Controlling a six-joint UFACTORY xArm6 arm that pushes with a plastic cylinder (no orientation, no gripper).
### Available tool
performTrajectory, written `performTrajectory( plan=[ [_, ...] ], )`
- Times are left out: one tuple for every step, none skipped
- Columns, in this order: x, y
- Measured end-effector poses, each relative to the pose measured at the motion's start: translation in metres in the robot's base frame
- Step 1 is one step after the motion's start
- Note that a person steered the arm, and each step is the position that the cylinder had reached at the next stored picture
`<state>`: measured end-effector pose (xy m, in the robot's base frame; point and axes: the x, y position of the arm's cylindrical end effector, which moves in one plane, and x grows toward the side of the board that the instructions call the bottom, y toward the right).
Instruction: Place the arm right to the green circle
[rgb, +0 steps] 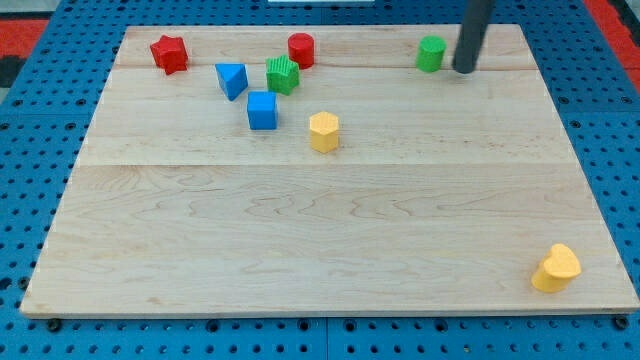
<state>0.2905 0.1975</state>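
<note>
The green circle (431, 53), a short green cylinder, stands near the view's top, right of centre, on the wooden board (330, 220). My dark rod comes down from the top edge, and my tip (464, 70) is moving just above the board just to the right of the green circle, a small gap apart from it.
A red star (169, 53), blue triangle (231, 80), green star (283, 75), red circle (301, 49), blue cube (262, 110) and yellow hexagon (323, 131) sit in the upper left part. A yellow heart (556, 268) lies at the bottom right corner. Blue pegboard surrounds the board.
</note>
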Motion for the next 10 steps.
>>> performTrajectory(
  plan=[
    [0.009, -0.079],
    [-0.002, -0.112],
    [-0.004, -0.051],
    [-0.022, -0.049],
    [-0.012, -0.031],
    [-0.004, 0.018],
    [-0.003, 0.018],
    [-0.004, 0.018],
    [-0.004, 0.018],
    [-0.005, 0.018]
  ],
)
